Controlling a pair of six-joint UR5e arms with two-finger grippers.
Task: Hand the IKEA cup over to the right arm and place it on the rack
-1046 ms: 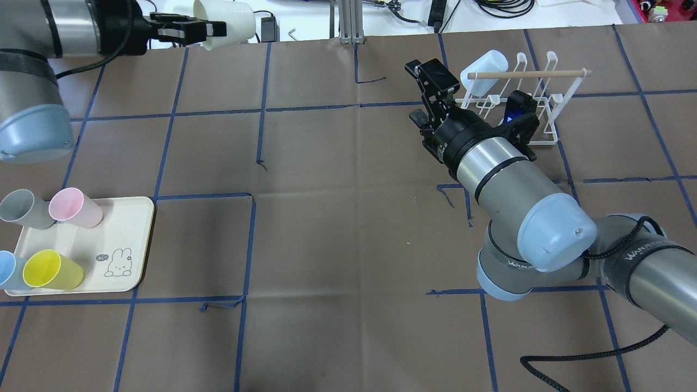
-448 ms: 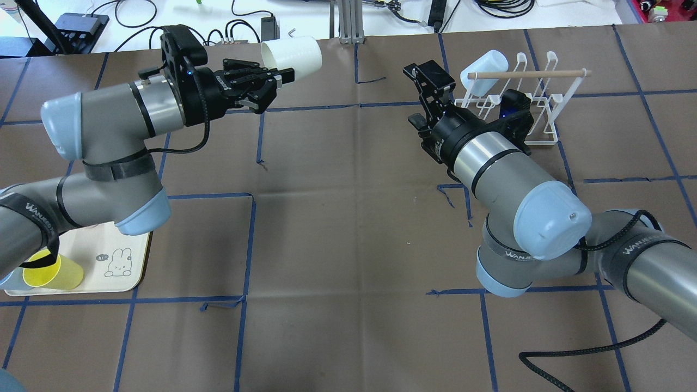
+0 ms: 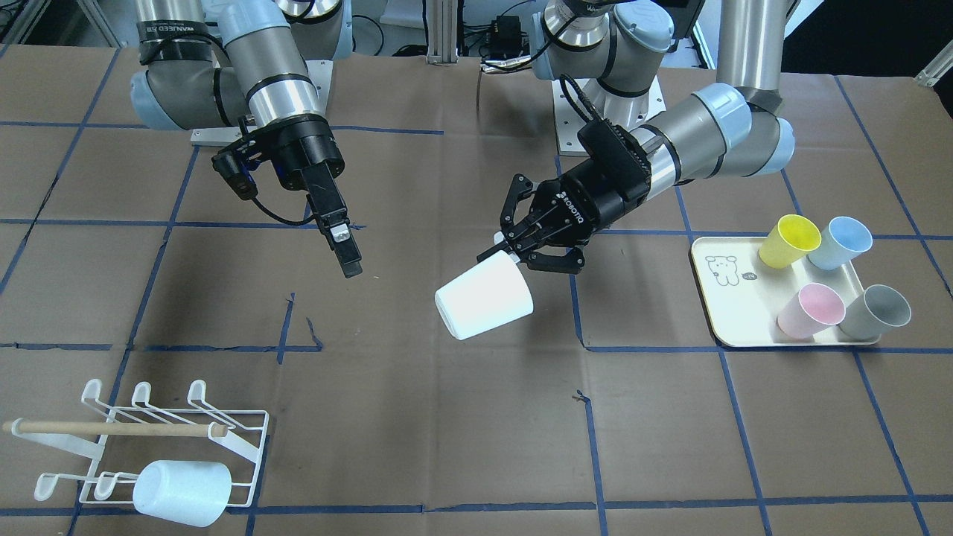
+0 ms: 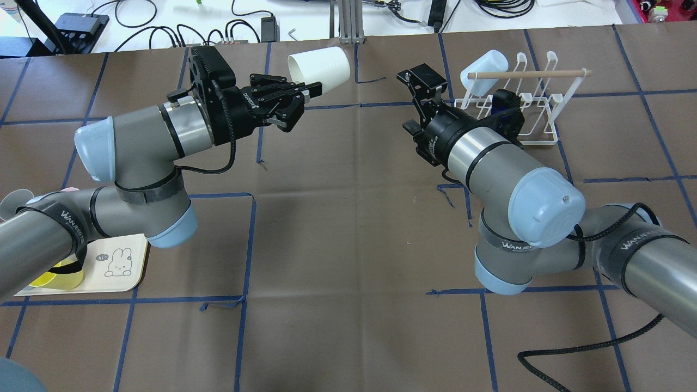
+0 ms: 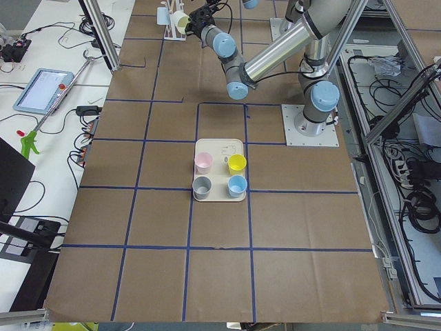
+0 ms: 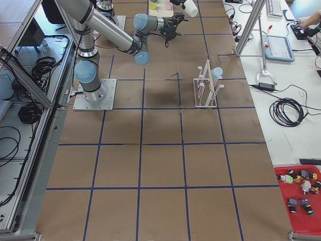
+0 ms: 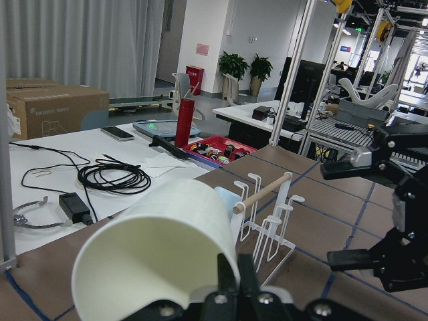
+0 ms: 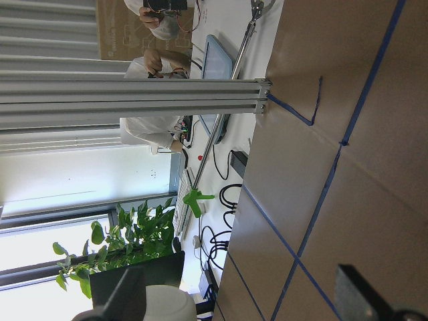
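L pincer (image 3: 508,254): 1 white cup (image 3: 484,299) | rack (image 3: 112,428): 1 pale-blue cup (image 3: 181,492) | tray (image 3: 716,313): 4 cups (image 3: 811,309)

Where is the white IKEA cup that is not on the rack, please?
In the overhead view the white cup is top centre, held above the table by the left gripper, with the right gripper and the rack to its right.

The rack (image 4: 531,73), one cup (image 4: 483,68) on it, stands by the tabletop's (image 4: 348,228) far edge, rightward; the tray (image 4: 130,261) with four cups (image 3: 789,240) lies leftward.
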